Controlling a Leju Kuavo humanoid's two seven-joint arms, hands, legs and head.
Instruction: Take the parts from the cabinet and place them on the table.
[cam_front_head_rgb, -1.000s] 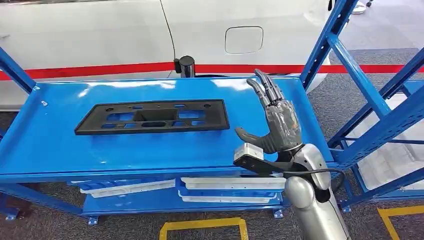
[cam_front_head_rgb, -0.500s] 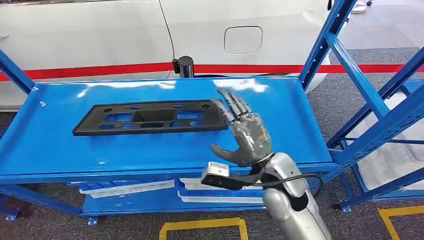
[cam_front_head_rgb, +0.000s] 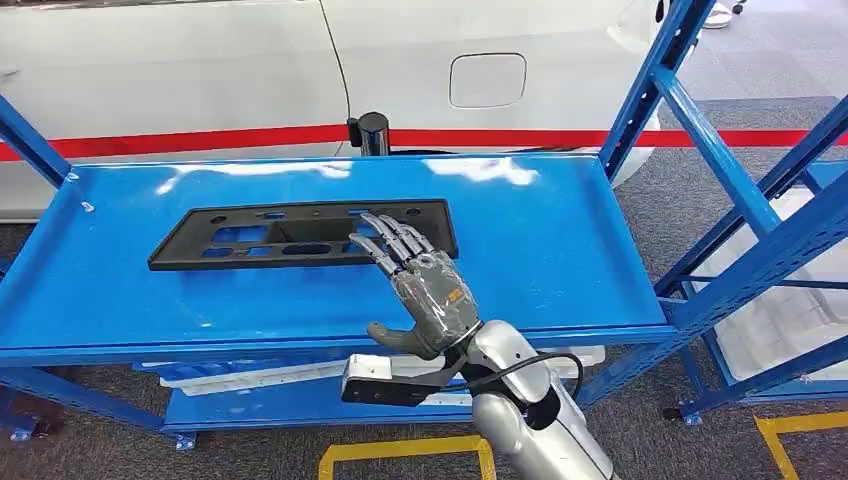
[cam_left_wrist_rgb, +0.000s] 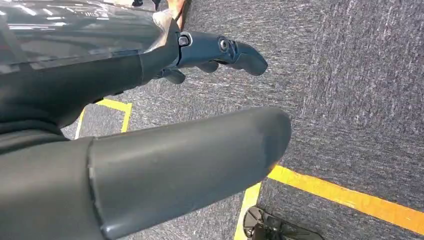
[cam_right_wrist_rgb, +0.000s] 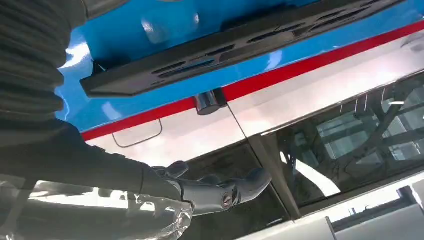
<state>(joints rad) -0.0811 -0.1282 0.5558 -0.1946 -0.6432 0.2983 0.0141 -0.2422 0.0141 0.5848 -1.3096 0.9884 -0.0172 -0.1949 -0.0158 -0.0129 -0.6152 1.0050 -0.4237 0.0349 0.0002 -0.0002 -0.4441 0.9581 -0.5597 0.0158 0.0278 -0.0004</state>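
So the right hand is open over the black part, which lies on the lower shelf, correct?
Not the lower shelf. The head view shows the black part lying on the blue top shelf; the right hand is open, its fingers reaching over the part's near edge.

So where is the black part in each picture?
Head view: black part lies flat on the blue shelf, just beyond the right hand.
Right wrist view: it runs as a long dark bar across the shelf.
Left wrist view: not in it.
Shared landmark: the red stripe behind the shelf.
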